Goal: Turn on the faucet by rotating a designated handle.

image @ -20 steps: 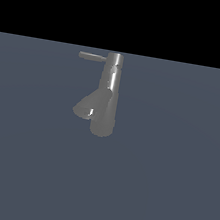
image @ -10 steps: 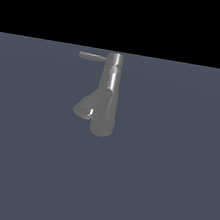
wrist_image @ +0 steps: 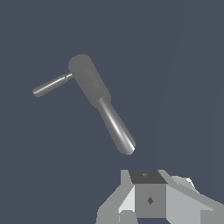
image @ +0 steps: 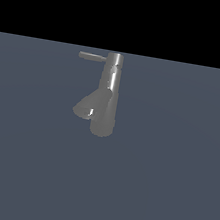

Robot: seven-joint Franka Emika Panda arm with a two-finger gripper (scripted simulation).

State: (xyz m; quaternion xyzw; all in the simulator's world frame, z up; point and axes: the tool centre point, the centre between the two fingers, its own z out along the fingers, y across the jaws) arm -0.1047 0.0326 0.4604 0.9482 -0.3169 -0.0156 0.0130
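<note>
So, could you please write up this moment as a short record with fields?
faucet: grey upright column, angled spout with open end
handle: thin rod at the faucet's top, pointing to the exterior view's left
end effector: low in the wrist view, apart from faucet and handle; absent from exterior view
end effector jaws: cannot tell if open or shut
contact: none visible
surface: plain dark blue-grey

Faucet [image: 108, 94]: grey metallic column, upright, thick angled spout (open end). Handle [image: 92, 57]: thin rod projecting sideways from column top. Both well apart from the fingers [wrist_image: 127, 216], untouched.
</note>
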